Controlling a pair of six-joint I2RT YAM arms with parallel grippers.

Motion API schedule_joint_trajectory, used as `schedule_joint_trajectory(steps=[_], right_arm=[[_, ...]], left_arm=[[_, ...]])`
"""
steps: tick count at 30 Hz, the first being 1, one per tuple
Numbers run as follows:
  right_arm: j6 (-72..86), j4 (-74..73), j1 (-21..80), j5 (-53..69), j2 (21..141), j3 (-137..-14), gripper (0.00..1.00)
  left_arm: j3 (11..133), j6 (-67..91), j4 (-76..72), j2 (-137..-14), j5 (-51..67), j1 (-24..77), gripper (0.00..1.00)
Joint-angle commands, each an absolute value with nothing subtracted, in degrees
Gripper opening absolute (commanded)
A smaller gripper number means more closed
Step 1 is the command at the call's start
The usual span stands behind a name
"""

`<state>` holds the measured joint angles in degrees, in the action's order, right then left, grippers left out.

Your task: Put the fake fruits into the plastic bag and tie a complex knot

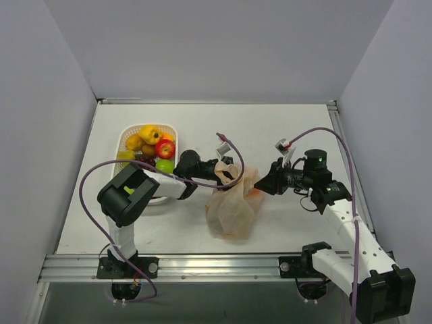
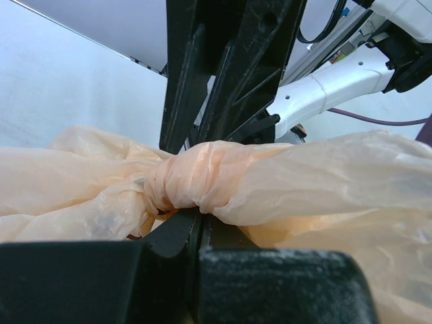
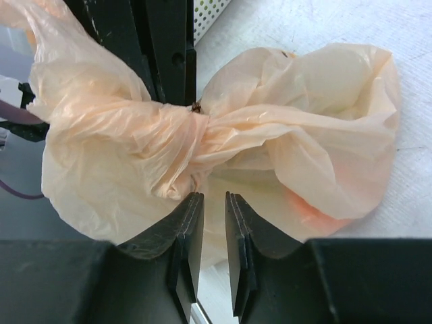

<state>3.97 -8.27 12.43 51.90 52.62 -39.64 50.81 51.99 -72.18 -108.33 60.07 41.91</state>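
Note:
The plastic bag [image 1: 233, 209] lies mid-table, pale orange-beige, its top twisted into a knot [image 2: 182, 179]. My left gripper [image 1: 223, 170] is shut at the knot; in the left wrist view its tips [image 2: 197, 214] press together right under it. My right gripper [image 1: 264, 183] is just right of the bag, slightly open and empty, its tips [image 3: 214, 197] close before the knot [image 3: 192, 131]. An orange shape [image 3: 307, 206] shows through the bag. Fake fruits, among them a red apple [image 1: 165, 148], a yellow one [image 1: 150, 132] and a green apple [image 1: 164, 165], lie in the basket.
The white lattice basket [image 1: 125, 138] stands at the left, behind the left arm. The left gripper's black fingers [image 3: 165, 47] reach down to the knot in the right wrist view. Grey walls close in the table on three sides.

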Motion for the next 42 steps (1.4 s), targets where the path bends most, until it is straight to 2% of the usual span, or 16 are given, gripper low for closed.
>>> schedule_joint_trajectory(steps=[1, 8, 12, 19, 42], right_arm=[[8.3, -1.0, 12.4, 53.8, 52.8, -39.5, 0.21], [9.4, -0.9, 12.6, 57.0, 50.5, -38.8, 0.25], [7.2, -2.1, 14.5, 54.4, 51.4, -39.5, 0.28], [5.4, -2.9, 14.9, 48.3, 53.1, -39.9, 0.28], [9.0, 2.4, 10.5, 52.9, 54.4, -41.3, 0.27]], left_arm=[[51.9, 51.5, -75.4, -105.9, 60.7, 41.9, 0.0], [52.6, 51.3, -75.3, -106.5, 60.5, 41.8, 0.0], [53.1, 51.3, -75.3, -107.0, 60.5, 41.9, 0.0], [53.5, 51.4, -75.2, -107.0, 60.9, 42.1, 0.0], [53.5, 51.2, -75.1, -107.2, 60.9, 42.5, 0.0]])
